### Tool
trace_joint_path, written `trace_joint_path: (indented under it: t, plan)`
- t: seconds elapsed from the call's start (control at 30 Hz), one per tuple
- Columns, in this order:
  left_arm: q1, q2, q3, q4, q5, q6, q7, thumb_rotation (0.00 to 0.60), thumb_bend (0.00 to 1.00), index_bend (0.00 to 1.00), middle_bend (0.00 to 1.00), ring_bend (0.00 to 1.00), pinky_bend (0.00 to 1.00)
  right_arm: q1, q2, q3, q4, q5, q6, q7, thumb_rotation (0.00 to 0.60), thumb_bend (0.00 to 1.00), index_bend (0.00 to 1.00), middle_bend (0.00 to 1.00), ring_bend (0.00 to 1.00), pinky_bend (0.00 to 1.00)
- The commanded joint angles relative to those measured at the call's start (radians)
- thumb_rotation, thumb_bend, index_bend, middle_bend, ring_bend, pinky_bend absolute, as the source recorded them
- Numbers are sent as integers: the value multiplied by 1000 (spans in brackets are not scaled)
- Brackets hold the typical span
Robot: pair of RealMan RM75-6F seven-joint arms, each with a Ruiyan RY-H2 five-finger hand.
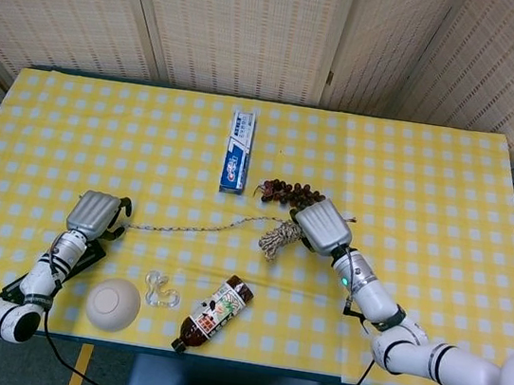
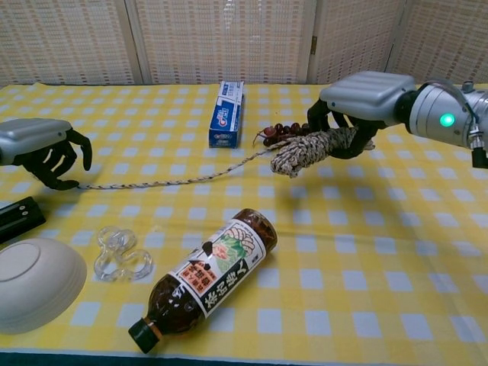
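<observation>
My right hand [image 2: 358,114] grips the coiled bundle of a braided rope [image 2: 309,152], lifted clear of the worktop [image 1: 431,179] near its middle, fingers wrapped round the bundle. The rope's free length runs in a slack curve leftward across the cloth to my left hand [image 2: 42,149], which sits near the left edge with its dark fingers curled down onto the rope's far end; I read it as pinching the end, though the contact is small in both views.

Labels: the toothpaste box [image 1: 238,150], blue and white, lies lengthwise toward the far edge at centre; its print is too small for me to read. The brown bottle [image 2: 206,278] lies on its side near the front edge, dark cap pointing front-left, with a white and red label bearing large black East Asian characters and a leaf picture; I can't make out the words.

Surface and room: the worktop wears a yellow-and-white gingham cloth. Behind it stand woven, pale wicker-like screen panels.

Shapes and materials: a bunch of dark red grapes [image 1: 290,193] lies just behind my right hand. A white bowl [image 1: 113,304], upside down, smooth and matte, sits near the front-left corner. Beside it a clear, looped plastic piece [image 2: 120,255], glossy. A flat black bar [image 2: 19,217] lies at the left edge, beneath my left forearm in the head view.
</observation>
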Motion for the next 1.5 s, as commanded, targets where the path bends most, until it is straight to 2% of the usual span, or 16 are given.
trace_joint_path:
  t: [0.03,0.3,0.57,0.77,1.13,1.5]
  plan:
    - [-2,-12,6,15,-6,2,-1,600,357,502,790,749,760,3,-1,5,1,21,2,-14,600,390,739,579,598,498]
    - [-3,-40,11,62,-11,16,-15,600,357,507,794,753,760,-2,11,6,5,67,12,-25,600,390,739,579,599,498]
    - [-8,-72,16,116,-9,20,-31,600,358,560,805,762,761,-2,14,-5,1,71,18,-27,600,390,739,579,599,499]
    - [-15,-85,17,148,-20,-1,-39,600,385,564,808,765,760,-1,15,-12,-3,71,22,-27,600,390,739,579,600,498]
    - [-22,-67,22,126,-38,-27,-22,600,437,555,808,761,760,3,10,-19,8,76,19,-22,600,390,739,580,601,498]
    - [-23,-57,24,102,-44,-15,-6,600,440,553,808,760,760,6,7,-24,11,76,17,-12,600,391,739,580,604,499]
